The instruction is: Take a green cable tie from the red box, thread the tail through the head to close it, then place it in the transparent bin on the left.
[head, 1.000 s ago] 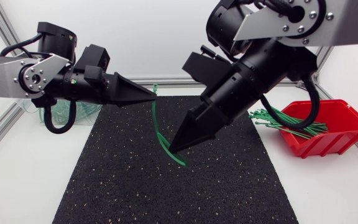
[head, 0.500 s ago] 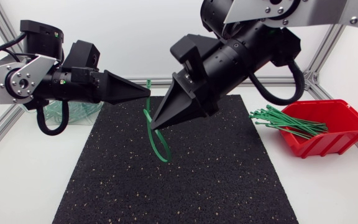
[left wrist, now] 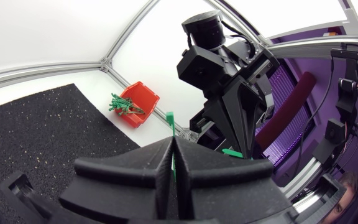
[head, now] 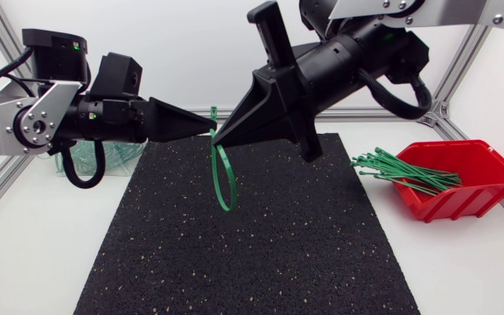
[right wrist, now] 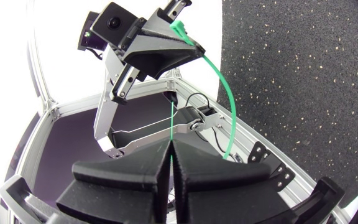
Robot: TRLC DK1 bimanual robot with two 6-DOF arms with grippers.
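Gripping looped green cable tie (head: 226, 206)

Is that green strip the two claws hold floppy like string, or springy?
Probably springy: the green cable tie curves in a smooth loop below the left gripper and right gripper, not limp. Likely very light, being so thin. Spare ties jut straight past the red box, suggesting stiffness.

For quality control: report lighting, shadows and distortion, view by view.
Head view: soft even light, hardly any shadow on the black mat, red box glare-free. Left wrist view: fisheye curves the frame rail. Right wrist view: equally warped; green cable tie brightly lit.
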